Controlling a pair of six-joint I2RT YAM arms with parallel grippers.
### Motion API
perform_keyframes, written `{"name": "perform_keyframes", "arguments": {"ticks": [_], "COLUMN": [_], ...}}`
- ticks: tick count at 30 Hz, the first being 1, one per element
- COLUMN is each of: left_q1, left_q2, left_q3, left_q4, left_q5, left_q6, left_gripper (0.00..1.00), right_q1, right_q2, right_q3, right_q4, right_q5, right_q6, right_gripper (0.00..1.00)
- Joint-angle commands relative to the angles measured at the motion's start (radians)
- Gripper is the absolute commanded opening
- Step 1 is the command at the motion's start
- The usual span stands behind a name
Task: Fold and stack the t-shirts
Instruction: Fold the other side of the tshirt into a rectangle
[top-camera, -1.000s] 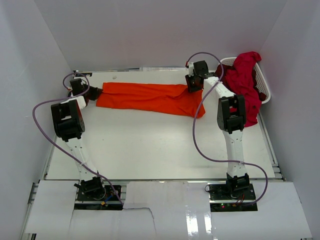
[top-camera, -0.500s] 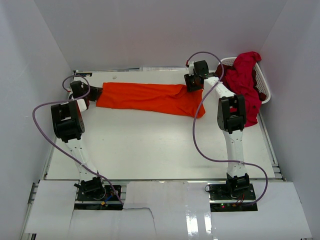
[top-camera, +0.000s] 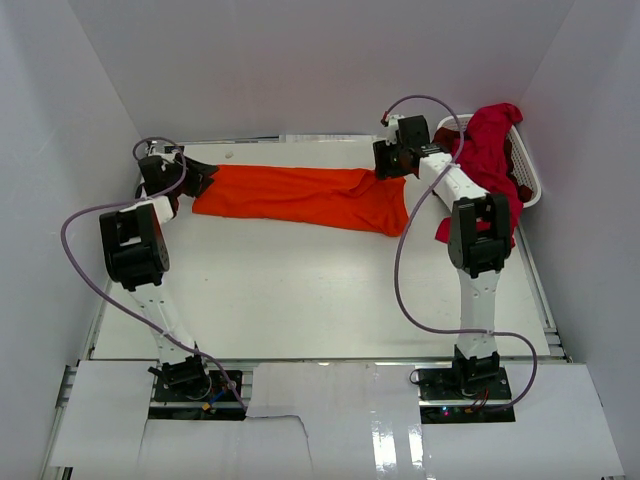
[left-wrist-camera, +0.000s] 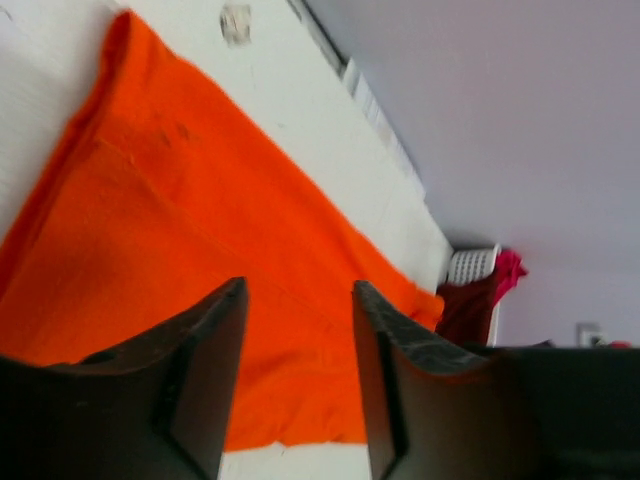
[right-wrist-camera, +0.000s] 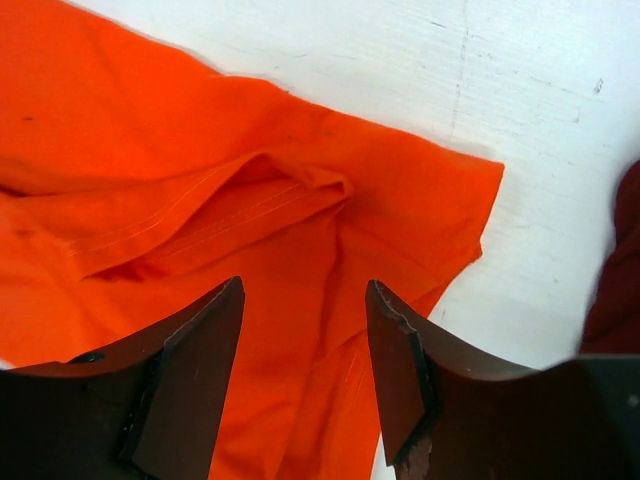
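Note:
The bright orange t-shirt (top-camera: 300, 197) lies as a long folded strip across the far part of the table. My left gripper (top-camera: 198, 177) hovers at its left end, open, with the orange cloth (left-wrist-camera: 180, 200) lying flat below and beyond the empty jaws (left-wrist-camera: 299, 290). At the strip's right end my right gripper (top-camera: 392, 163) is also open (right-wrist-camera: 305, 290), above a creased sleeve and hem of the orange cloth (right-wrist-camera: 150, 130), nothing pinched. Crimson and maroon t-shirts (top-camera: 492, 150) are heaped in the basket.
The white laundry basket (top-camera: 531, 186) stands at the far right corner, with red cloth spilling over its near side behind my right arm. White walls enclose the table on the left, back and right. A dark maroon edge (right-wrist-camera: 615, 270) shows at the right of the right wrist view.
Both grippers have opened and let go of the orange t-shirt's ends. Each has risen slightly; the shirt stays flat in place.

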Motion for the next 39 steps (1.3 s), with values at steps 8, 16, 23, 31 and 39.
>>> {"name": "perform_keyframes", "arguments": {"ticks": [8, 16, 23, 31, 39], "left_q1": [-0.015, -0.017, -0.017, -0.017, -0.017], "left_q2": [-0.029, 0.049, 0.083, 0.118, 0.178], "left_q3": [-0.075, 0.116, 0.183, 0.164, 0.172], "left_q4": [-0.069, -0.302, -0.345, -0.359, -0.362], "left_q5": [0.277, 0.263, 0.246, 0.202, 0.194], "left_q6": [0.125, 0.269, 0.279, 0.293, 0.284], "left_gripper": [0.68, 0.65, 0.64, 0.55, 0.44], "right_q1": [-0.006, -0.015, -0.043, -0.062, -0.070], "right_q2": [-0.291, -0.369, -0.417, -0.454, -0.411], "right_q3": [-0.306, -0.487, -0.566, -0.624, -0.627], "right_q4": [0.020, 0.020, 0.022, 0.023, 0.051], "right_q5": [-0.171, -0.254, -0.265, -0.259, -0.285], "right_q6": [0.165, 0.218, 0.225, 0.212, 0.212], "right_gripper": [0.61, 0.61, 0.61, 0.60, 0.59]}}
